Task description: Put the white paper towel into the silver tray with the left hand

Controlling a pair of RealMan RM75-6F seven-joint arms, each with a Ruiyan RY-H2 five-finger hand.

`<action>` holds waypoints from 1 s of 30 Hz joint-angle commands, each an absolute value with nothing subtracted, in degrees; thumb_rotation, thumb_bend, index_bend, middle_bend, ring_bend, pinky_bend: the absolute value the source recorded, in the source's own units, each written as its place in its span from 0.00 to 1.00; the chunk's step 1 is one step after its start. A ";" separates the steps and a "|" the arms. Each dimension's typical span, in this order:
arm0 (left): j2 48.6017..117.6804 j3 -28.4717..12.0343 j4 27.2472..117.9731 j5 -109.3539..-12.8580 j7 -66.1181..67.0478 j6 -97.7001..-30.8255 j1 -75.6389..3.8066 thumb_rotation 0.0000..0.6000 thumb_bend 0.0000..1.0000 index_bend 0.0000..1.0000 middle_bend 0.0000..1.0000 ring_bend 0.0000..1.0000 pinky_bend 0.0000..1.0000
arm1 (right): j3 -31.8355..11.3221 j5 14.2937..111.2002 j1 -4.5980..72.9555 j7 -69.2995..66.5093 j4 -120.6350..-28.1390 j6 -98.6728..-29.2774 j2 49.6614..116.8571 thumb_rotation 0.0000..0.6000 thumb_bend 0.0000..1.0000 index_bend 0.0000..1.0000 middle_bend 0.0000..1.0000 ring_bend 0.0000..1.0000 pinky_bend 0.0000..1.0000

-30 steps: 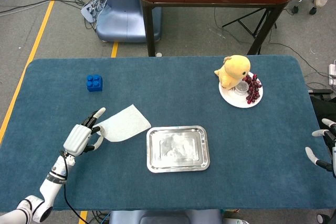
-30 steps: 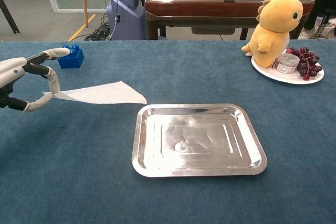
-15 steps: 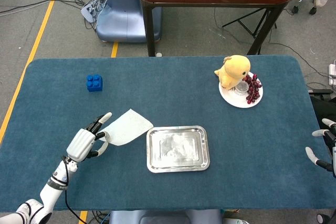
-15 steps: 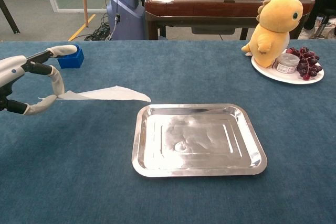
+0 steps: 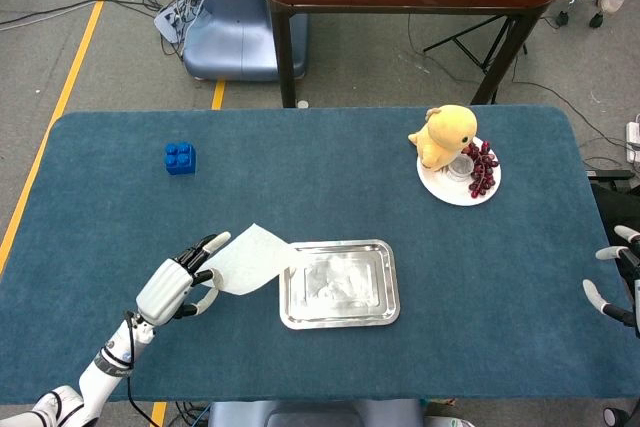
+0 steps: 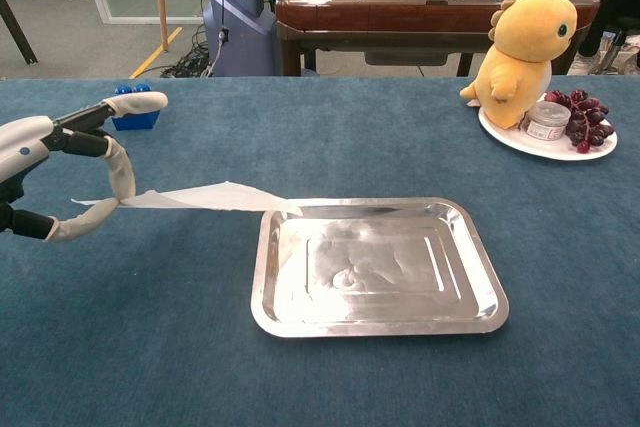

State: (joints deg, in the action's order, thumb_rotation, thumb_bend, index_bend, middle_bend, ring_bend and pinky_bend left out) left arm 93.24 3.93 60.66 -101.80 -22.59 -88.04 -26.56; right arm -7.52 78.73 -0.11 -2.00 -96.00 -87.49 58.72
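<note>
My left hand (image 5: 178,285) (image 6: 62,167) pinches one corner of the white paper towel (image 5: 250,258) (image 6: 205,197) and holds it lifted off the blue cloth. The towel's free tip reaches over the left rim of the silver tray (image 5: 386,287) (image 6: 480,277), which lies flat and bare at the table's middle front. My right hand (image 5: 615,282) shows only at the far right edge of the head view, fingers spread and holding nothing.
A blue toy block (image 5: 180,158) (image 6: 131,117) sits at the back left. A white plate (image 5: 447,187) (image 6: 545,146) at the back right carries a yellow plush toy (image 5: 442,134) (image 6: 525,42), dark grapes (image 5: 483,169) and a small jar (image 6: 547,120).
My left hand has carried the towel rightward and towards the table's front; the towel's tip now overlaps the tray's left rim. The right hand has not moved.
</note>
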 commanded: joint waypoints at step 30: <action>91.20 6.70 69.45 -110.62 -15.86 -89.32 -30.35 1.00 0.57 0.68 0.04 0.00 0.02 | -7.64 78.52 -0.13 -2.71 -95.83 -87.37 58.50 1.00 0.25 0.41 0.21 0.12 0.07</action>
